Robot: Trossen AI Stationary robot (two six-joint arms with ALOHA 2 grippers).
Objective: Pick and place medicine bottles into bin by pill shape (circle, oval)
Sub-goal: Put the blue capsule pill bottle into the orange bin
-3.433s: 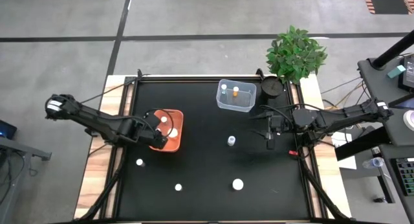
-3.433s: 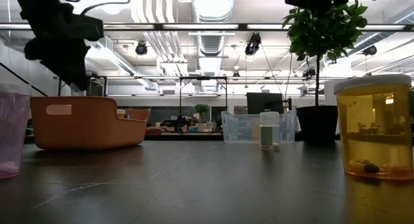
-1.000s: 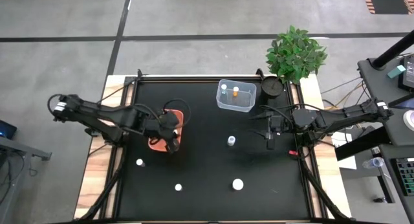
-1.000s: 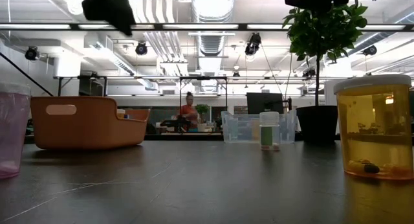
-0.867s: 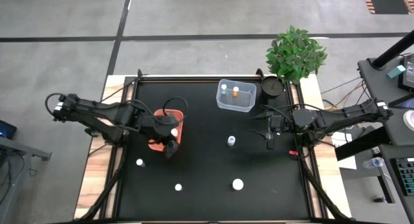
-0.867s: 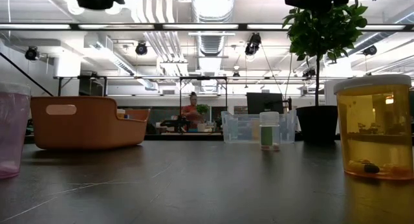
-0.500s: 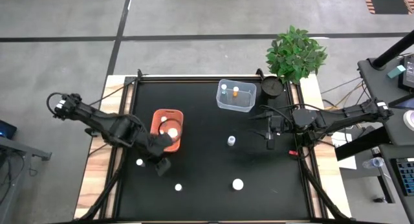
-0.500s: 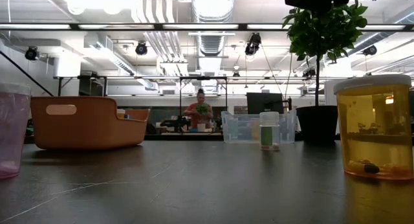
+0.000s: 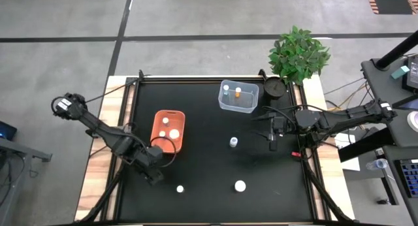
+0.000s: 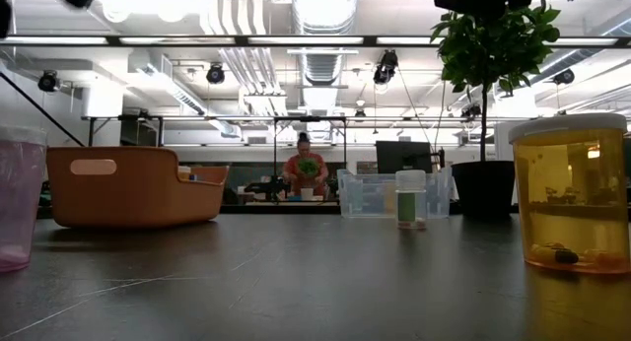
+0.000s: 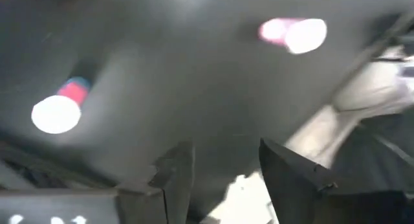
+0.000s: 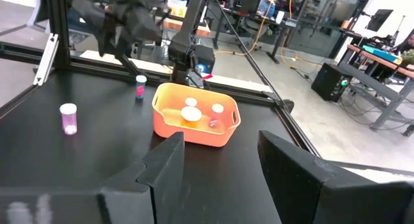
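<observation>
A black desk [image 9: 209, 115] fills the overhead view, framed by dark rails, with a potted plant [image 9: 298, 54] at its far right corner. An orange bin [image 9: 168, 129] sits on the left half, holding at least three white-capped medicine bottles [image 9: 165, 121]. A clear bin [image 9: 238, 96] stands near the far edge, right of centre, with two bottles inside. A single white-capped bottle [image 9: 233, 142] stands alone in the middle of the desk, and two more [image 9: 179, 188] [image 9: 240, 185] stand toward the near edge with open black surface around them. From table height, a pink bottle [image 10: 20, 197] and an amber bottle [image 10: 569, 193] stand closest to that camera. A person [image 10: 305, 172] is in the room beyond.

The left gripper [image 9: 155, 176] hangs low over the near-left part of the desk, beside the orange bin's near end; its fingers [image 11: 176, 179] stand slightly apart and empty. The right gripper [image 9: 273, 142] waits near the right edge, its fingers [image 12: 169, 162] spread moderately, holding nothing.
</observation>
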